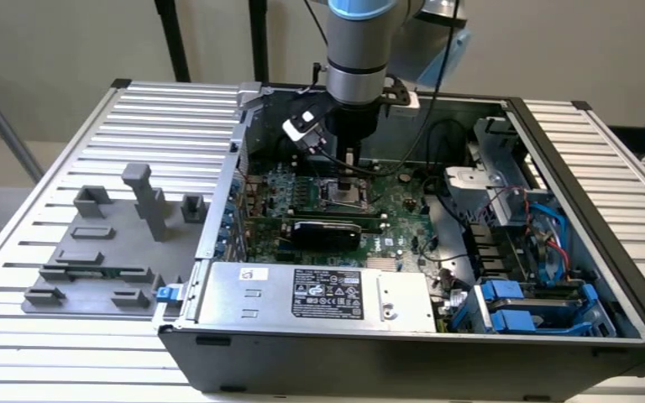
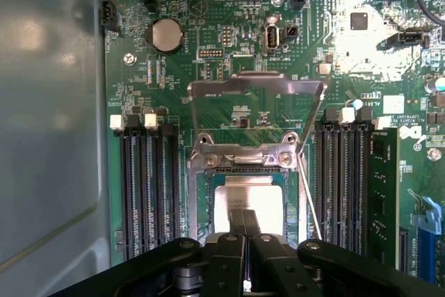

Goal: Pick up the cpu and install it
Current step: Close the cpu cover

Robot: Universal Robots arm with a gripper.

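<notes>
While the arm is positioned upright inside the open computer case (image 1: 412,344), the gripper (image 1: 348,159) (image 2: 245,224) is seen with its 2 black fingers clenched together just over the socket (image 2: 197,199) in the middle of the green motherboard (image 2: 208,39). The cpu (image 2: 261,196), silvery-grey on top, is shown lying flat inside that socket, directly beneath the fingertips, though whether it is touched cannot be told. The socket's metal load plate (image 2: 257,83) is swung open beyond the cpu, memory slots (image 2: 149,186) are set on both sides, and grey fixture blocks (image 1: 98,252) are seen on the slatted table (image 1: 154,109) at the exterior view's left.
</notes>
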